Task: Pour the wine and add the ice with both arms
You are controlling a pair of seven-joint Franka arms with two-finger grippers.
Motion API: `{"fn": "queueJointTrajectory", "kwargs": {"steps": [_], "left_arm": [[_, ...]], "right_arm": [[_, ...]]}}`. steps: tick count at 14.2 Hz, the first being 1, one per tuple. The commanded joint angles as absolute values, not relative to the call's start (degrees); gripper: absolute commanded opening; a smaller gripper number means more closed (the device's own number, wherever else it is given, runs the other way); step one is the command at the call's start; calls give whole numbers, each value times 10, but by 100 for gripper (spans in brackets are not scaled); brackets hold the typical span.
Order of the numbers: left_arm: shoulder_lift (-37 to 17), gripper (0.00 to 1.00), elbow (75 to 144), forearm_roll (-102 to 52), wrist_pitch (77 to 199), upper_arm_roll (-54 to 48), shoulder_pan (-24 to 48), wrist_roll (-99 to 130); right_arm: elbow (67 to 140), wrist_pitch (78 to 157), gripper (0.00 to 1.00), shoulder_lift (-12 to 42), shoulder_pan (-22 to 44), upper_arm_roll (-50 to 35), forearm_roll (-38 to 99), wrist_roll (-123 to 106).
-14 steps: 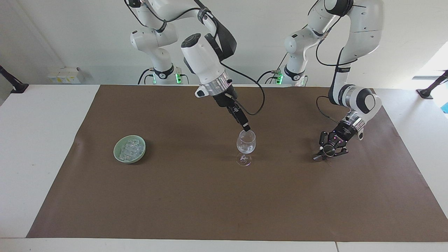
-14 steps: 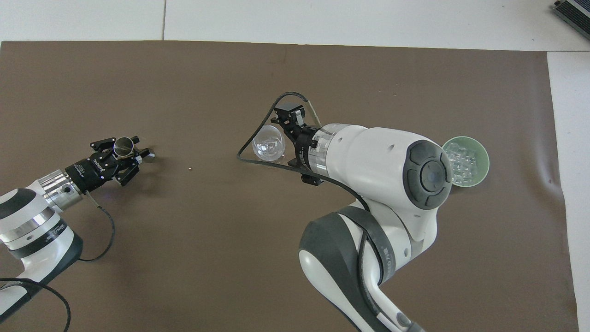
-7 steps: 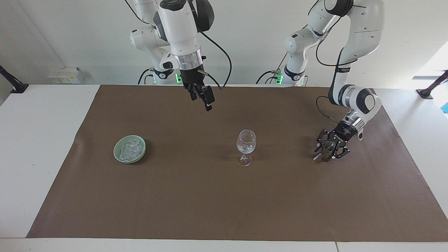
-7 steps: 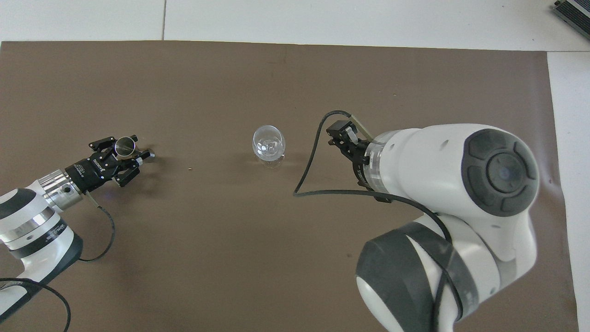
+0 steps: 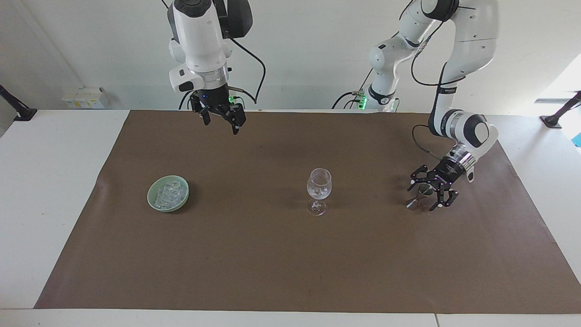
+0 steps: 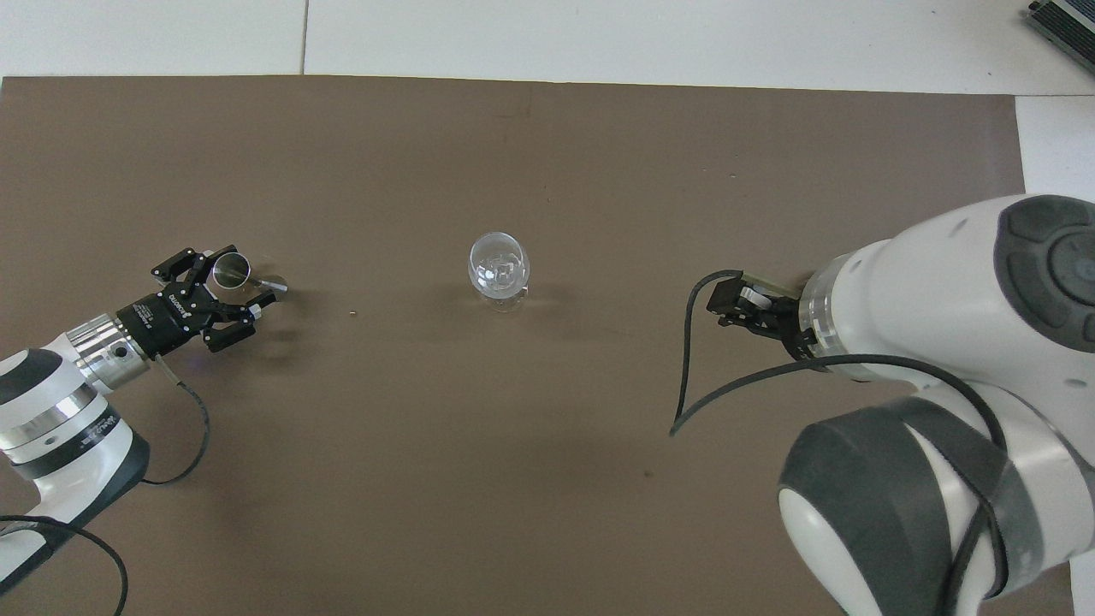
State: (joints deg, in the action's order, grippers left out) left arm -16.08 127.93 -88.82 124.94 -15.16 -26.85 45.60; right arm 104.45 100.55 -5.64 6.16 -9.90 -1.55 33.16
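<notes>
Ice cubes (image 5: 169, 193), small and clear, lay heaped in a shallow pale-green round bowl (image 5: 154, 203) on the brown paper mat (image 5: 290, 263), toward the right arm's end. A clear stemmed wine glass (image 5: 319, 185) stood upright near the mat's middle, with some ice visible in its bowl. The right gripper (image 5: 221, 119) hung high over the mat between the glass and the bowl, jaws open and empty. The left gripper (image 5: 430, 193) sat low toward the left arm's end, its fingers spread wide around a small shiny metal cup (image 6: 230, 269), not clamping it.
</notes>
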Motion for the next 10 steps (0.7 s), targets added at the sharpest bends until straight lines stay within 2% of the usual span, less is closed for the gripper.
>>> {"fn": "queueJointTrajectory", "kwargs": {"steps": [1, 4, 6, 10], "left_arm": [[-130, 100, 1276, -812, 1237, -149, -281, 454], [-96, 100, 1266, -697, 1241, -149, -281, 452], [-75, 100, 1251, -613, 1241, -149, -282, 452], [-52, 100, 1188, -442, 1211, -149, -286, 452]], "right_arm": [[1042, 1000, 100, -74, 15, -99, -25, 222], [1019, 996, 100, -76, 11, -56, -23, 183], [978, 963, 100, -65, 7, -35, -20, 156], [908, 924, 100, -46, 4, -11, -14, 147]]}}
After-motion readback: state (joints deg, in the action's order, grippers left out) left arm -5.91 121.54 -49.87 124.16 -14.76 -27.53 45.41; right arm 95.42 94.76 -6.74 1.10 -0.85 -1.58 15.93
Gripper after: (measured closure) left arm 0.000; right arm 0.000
